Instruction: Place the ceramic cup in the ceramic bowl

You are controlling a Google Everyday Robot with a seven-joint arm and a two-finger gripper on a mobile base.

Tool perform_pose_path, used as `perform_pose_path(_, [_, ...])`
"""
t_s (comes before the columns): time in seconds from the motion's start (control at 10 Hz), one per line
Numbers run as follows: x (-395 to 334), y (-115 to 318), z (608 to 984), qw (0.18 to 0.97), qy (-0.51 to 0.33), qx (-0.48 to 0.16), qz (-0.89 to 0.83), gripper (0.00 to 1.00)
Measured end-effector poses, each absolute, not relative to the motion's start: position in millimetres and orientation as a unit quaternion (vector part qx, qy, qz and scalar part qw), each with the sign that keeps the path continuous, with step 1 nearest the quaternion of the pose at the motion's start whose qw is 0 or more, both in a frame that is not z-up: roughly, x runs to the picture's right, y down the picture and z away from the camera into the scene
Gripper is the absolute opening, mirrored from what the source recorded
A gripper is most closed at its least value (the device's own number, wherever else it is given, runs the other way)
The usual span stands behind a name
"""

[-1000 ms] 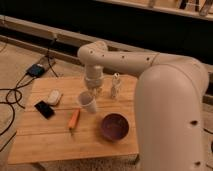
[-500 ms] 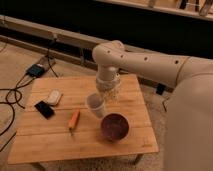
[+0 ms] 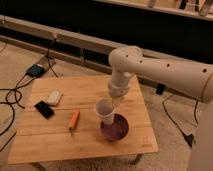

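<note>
Cup (image 3: 105, 112) hangs tilted from my gripper (image 3: 115, 101), which pinches its rim, above one side of the bowl (image 3: 121, 132), off centre.

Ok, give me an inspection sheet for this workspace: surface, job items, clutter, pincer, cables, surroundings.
Surface: wooden table, bare wood along the front.
Job's things: ceramic cup, tilted, its lower end overlapping the left rim of the ceramic bowl; the bowl sits on the table's front right part.
Clutter: carrot, white gadget and black phone, all left of the cup.
Pincer: at the cup's upper right edge, below the white arm.
Cables: black cables on the floor left of the table, near a blue box.
Surroundings: dark wall behind; grey floor around the table.
</note>
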State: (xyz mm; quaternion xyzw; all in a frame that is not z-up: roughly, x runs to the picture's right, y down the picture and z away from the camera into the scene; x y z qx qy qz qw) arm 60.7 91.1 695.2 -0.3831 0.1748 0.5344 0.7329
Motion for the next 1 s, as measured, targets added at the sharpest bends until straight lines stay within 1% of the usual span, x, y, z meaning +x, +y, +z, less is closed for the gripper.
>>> perform_pose_path(0.4, [68.4, 93.0, 707.6, 0.75, 0.164, -0.408, 0.494, 0.0])
perform_pose_path(0.7, [52.4, 96.1, 723.1, 0.765, 0.157, -0.434, 0.45, 0.0])
perform_pose_path(1.0, [45.2, 113.1, 728.1, 0.778, 0.154, -0.477, 0.378, 0.0])
